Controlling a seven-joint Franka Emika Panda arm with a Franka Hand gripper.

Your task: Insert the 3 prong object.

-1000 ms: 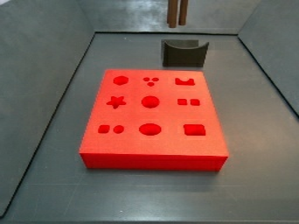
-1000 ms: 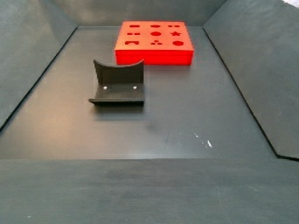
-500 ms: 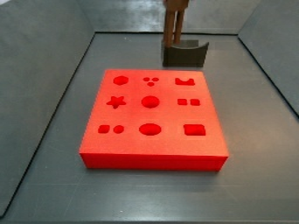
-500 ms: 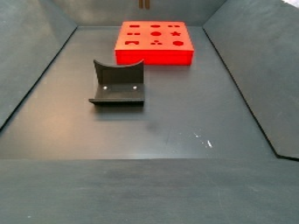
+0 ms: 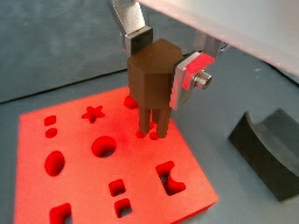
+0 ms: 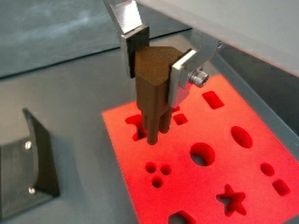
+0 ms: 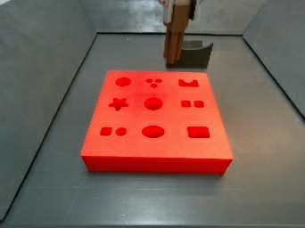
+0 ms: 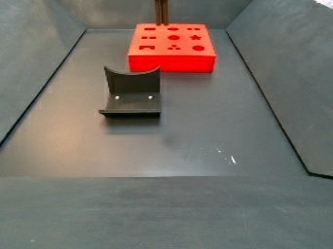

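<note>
3 prong object (image 5: 152, 86) in tool (image 5: 163, 63), above red block (image 5: 82, 175).

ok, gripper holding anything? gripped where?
Yes: the gripper holds the 3 prong object by its upper end, prongs down over the red block.

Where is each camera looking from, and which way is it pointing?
Wrist views: both ride on the arm above the gripper, looking down past its silver fingers at the 3 prong object shut between them, prongs over the red block.
Side view: sits high at the red block's near end, facing the fixture; the gripper shows at the top edge.
Side view: sits opposite, fixture nearest, red block far; only the stick shows.
All four share the red block and the 3 prong object.
</note>
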